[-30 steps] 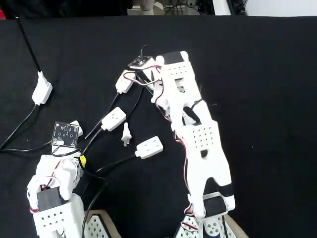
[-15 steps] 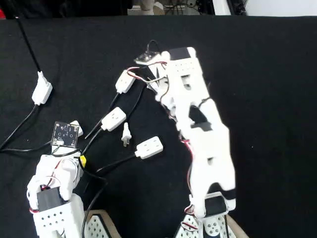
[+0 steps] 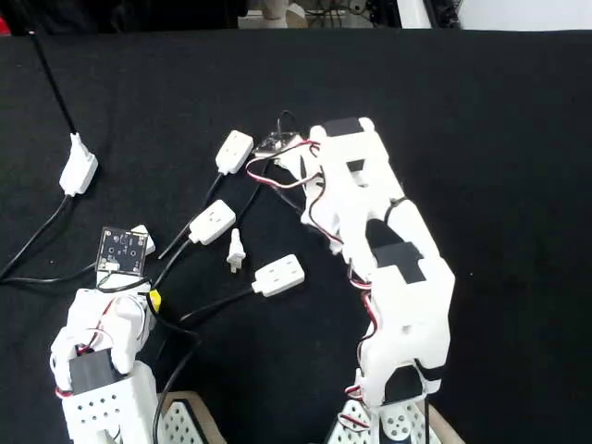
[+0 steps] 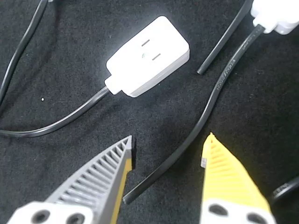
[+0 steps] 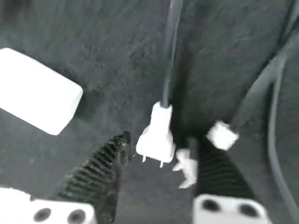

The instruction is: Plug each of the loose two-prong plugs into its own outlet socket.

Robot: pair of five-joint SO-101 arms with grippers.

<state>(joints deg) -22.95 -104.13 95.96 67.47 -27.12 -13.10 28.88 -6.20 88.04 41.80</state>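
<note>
My left end effector (image 4: 170, 140) hangs spread above the black counter (image 4: 70, 37), an outlet socket (image 4: 147, 56) lying just beyond its tips. My right end effector (image 5: 158, 140), also spread, straddles a corded two-prong plug (image 5: 157, 133) lying near another white socket (image 5: 39, 98).

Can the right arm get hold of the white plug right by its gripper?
Probably yes. The plug lies between the tips of the open right gripper, with nothing covering it.
</note>
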